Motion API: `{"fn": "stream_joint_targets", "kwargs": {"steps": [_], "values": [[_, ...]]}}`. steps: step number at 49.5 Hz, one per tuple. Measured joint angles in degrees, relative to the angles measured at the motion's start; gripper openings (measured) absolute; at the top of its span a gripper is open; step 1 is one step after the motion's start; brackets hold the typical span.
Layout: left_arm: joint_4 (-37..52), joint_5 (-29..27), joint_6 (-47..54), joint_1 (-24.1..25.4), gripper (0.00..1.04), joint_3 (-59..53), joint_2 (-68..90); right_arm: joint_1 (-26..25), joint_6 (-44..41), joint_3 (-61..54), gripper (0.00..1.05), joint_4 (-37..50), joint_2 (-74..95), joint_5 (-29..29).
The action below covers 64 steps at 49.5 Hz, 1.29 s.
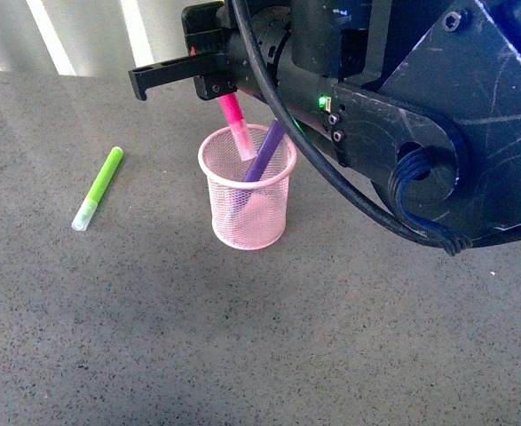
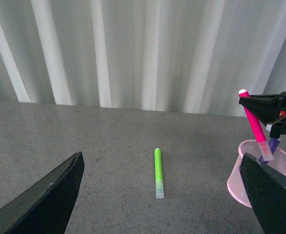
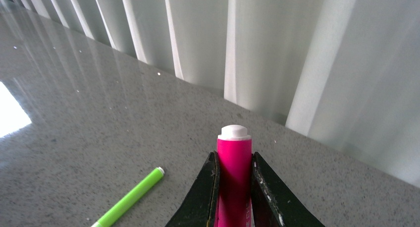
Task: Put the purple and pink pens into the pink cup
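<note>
The pink cup (image 1: 247,200) stands upright on the grey table, and it also shows in the left wrist view (image 2: 259,175). The purple pen (image 1: 264,151) leans inside it with its top above the rim. My right gripper (image 1: 216,87) is above the cup, shut on the pink pen (image 1: 233,120). The pen hangs tilted, with its clear-capped lower end inside the cup's mouth. In the right wrist view the pink pen (image 3: 234,157) sits clamped between the two fingers. My left gripper (image 2: 157,195) is open and empty, high over the table to the left of the cup.
A lime-green marker (image 1: 98,188) lies on the table left of the cup, also in the left wrist view (image 2: 158,173) and the right wrist view (image 3: 131,197). A white ribbed wall (image 2: 143,48) runs along the table's far edge. My right arm's dark body (image 1: 420,115) fills the upper right.
</note>
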Motion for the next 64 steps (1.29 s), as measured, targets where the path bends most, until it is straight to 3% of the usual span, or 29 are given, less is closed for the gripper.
{"fn": "stream_joint_targets", "kwargs": {"steps": [22,30,45,47,53,57,59,64], "values": [[0.00,0.00,0.00,0.00,0.98,0.00,0.00,-0.11,0.57,0.35,0.14,-0.59,1.46,-0.39],[0.00,0.00,0.00,0.00,0.98,0.00,0.00,-0.15,1.79,0.35,0.51,-2.23,1.42,0.02],[0.00,0.00,0.00,0.00,0.98,0.00,0.00,-0.68,4.57,-1.60,0.96,-6.38,-5.55,2.45],[0.00,0.00,0.00,0.00,0.98,0.00,0.00,-0.92,5.31,-2.38,1.00,-8.07,-8.04,3.58],[0.00,0.00,0.00,0.00,0.98,0.00,0.00,-2.10,7.37,-5.25,0.97,-14.03,-16.02,6.51],[0.00,0.00,0.00,0.00,0.98,0.00,0.00,-4.00,9.64,-7.98,0.98,-23.93,-24.33,12.09],[0.00,0.00,0.00,0.00,0.98,0.00,0.00,-6.25,11.21,-10.58,0.98,-33.11,-31.34,16.39],[0.00,-0.02,0.00,0.00,0.98,0.00,0.00,-9.25,12.33,-15.19,0.98,-43.19,-41.31,19.45]]}}
